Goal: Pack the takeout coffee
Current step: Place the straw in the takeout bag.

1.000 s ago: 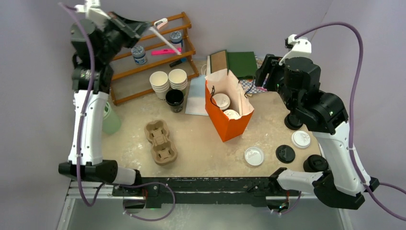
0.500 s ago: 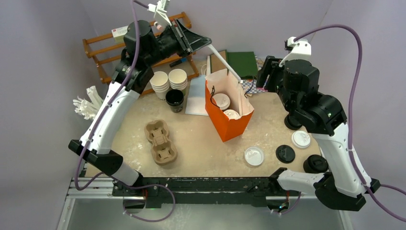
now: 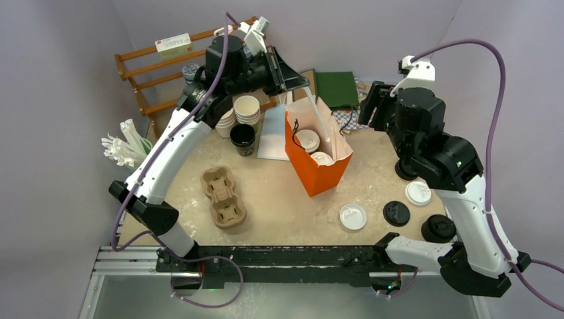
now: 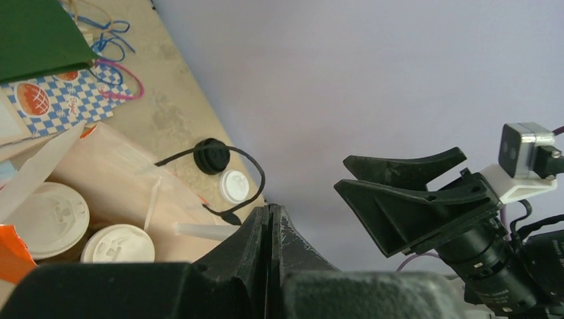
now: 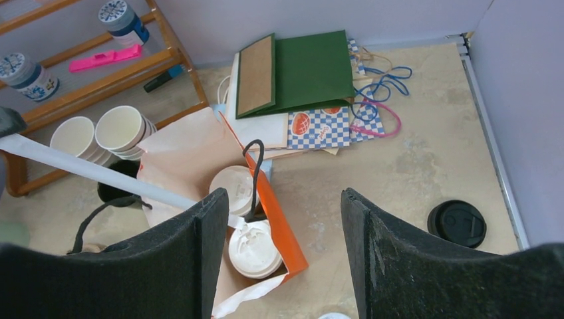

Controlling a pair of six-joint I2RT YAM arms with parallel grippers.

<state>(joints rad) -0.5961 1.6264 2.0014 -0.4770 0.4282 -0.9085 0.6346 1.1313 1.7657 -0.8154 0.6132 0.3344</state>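
The two coffee cups (image 3: 307,140) stood side by side inside the open orange bag (image 3: 312,169), near the middle of the surface (image 3: 279,193), both with their white lids on. The left claw (image 4: 269,216) was pressed together on the upper end of a long white straw (image 5: 86,171). In the top view it hung just above the back rim of the bag, and the bag mouth lay at about 5 o'clock from it. The long axis of the straw ran from 11 o'clock down to 5 o'clock, and its lower end was already inside the bag, beside the lids. The right claw (image 5: 282,199) hovered with its fingers wide apart and held nothing, at about 2 o'clock from the bag. The left arm seemed the better placed to lower the straw along this slanted line. A white box (image 3: 173,44) on the wooden shelf (image 3: 143,83) carried a label, but its print was too small to read. The marks on the lids could not be read either.
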